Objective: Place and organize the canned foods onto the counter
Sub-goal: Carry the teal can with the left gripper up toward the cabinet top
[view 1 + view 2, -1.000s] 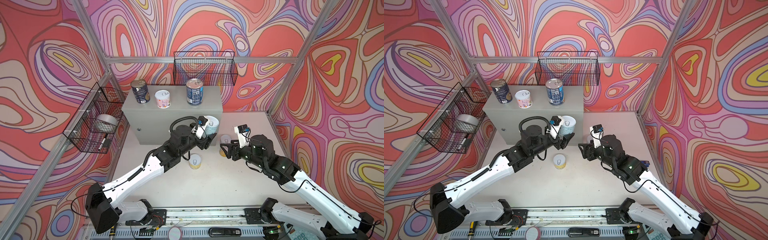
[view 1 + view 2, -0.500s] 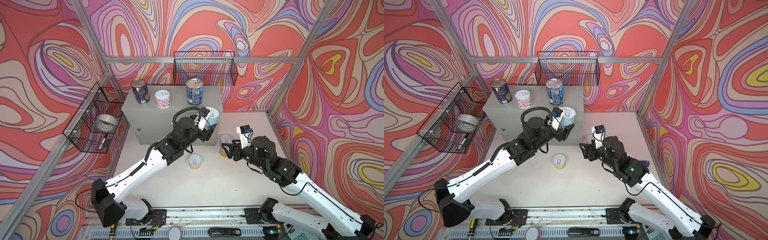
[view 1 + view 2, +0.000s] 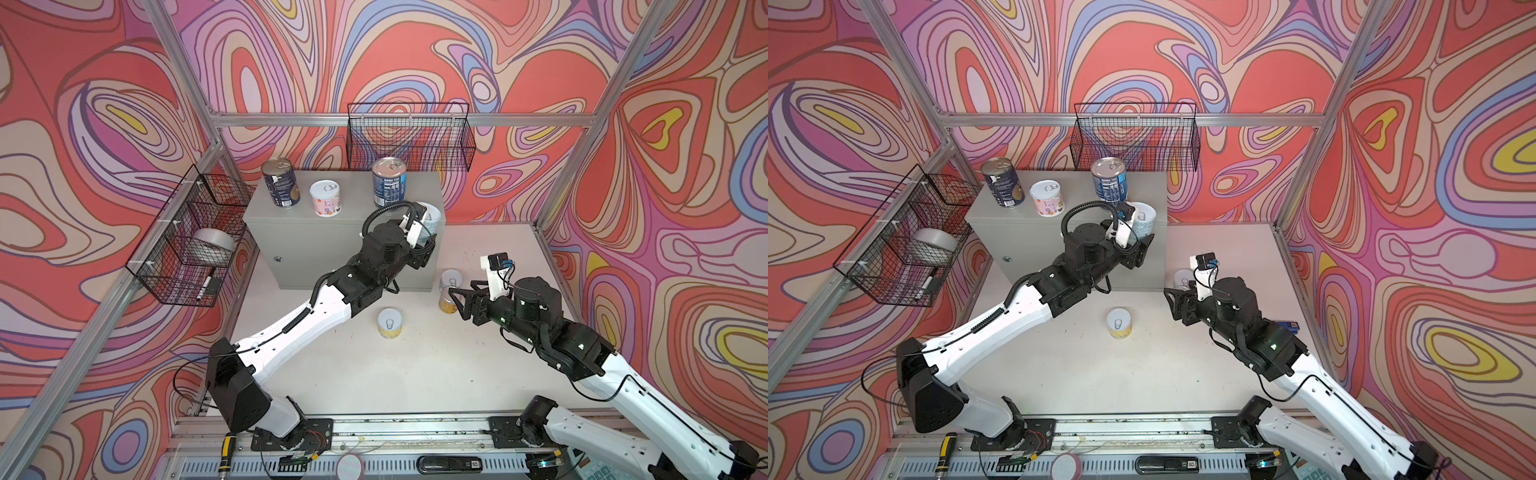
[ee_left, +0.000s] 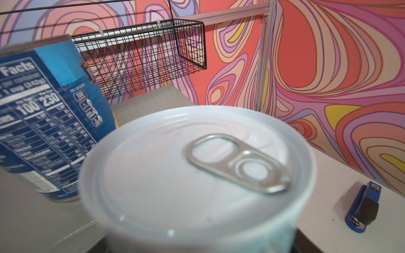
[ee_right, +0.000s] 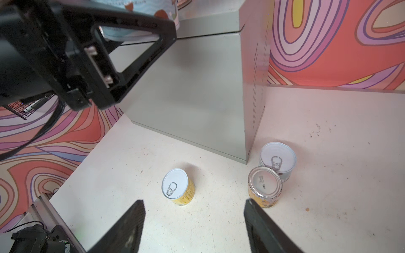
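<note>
In both top views the left tool (image 3: 428, 232) has risen from the front face of the grey bench (image 3: 291, 208) to its right front corner, clamped round the pale-blue can (image 3: 1144, 220), so a fourth can looks close to placement. The left wrist view shows that can's lid (image 4: 197, 166) just beside a tall dark-blue can (image 4: 43, 122). In the right wrist view the right tool (image 5: 195, 221) gapes empty above the yellow can (image 5: 178, 186).
</note>
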Motion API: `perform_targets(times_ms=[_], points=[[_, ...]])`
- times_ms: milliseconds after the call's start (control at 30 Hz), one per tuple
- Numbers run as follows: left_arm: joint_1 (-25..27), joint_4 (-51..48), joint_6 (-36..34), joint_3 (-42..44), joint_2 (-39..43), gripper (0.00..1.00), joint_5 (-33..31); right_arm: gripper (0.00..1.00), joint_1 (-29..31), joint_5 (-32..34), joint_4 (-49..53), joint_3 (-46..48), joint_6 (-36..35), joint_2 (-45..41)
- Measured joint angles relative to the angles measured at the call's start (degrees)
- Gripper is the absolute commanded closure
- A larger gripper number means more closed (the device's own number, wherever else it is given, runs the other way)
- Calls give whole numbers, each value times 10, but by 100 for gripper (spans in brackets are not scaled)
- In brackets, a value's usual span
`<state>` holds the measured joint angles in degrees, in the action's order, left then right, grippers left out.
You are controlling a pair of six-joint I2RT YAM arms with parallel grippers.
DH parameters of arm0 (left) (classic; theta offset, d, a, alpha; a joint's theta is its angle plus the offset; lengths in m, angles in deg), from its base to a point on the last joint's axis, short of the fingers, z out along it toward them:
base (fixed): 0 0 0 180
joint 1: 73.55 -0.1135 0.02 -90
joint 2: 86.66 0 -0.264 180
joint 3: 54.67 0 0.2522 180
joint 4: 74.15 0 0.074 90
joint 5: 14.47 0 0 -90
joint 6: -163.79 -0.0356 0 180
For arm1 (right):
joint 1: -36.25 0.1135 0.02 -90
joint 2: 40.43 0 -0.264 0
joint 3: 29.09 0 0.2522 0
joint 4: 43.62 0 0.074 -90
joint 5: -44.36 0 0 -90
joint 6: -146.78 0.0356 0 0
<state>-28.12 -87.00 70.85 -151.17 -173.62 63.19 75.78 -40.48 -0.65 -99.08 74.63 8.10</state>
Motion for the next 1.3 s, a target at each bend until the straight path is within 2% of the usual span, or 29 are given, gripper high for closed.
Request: perform_targets(times_ms=[467,633,667,800,933,1233,1300], points=[[-19,32,43,-35,-51,52,-29,25,0,10,27,2,-15,-12],[-23,32,51,-61,-76,40,-31,25,0,11,31,3,-20,-14],[-24,32,52,-62,-78,36,-32,25,0,11,33,3,-21,-15],[-24,35,55,-62,-82,9,-36,25,0,14,39,3,-24,-19],[-24,53,63,-62,-82,1,-38,25,0,15,41,3,-24,-21],[-23,62,66,-63,-85,1,-37,24,0,15,43,4,-26,-21],[-23,63,63,-63,-86,15,-37,24,0,16,43,4,-26,-21]])
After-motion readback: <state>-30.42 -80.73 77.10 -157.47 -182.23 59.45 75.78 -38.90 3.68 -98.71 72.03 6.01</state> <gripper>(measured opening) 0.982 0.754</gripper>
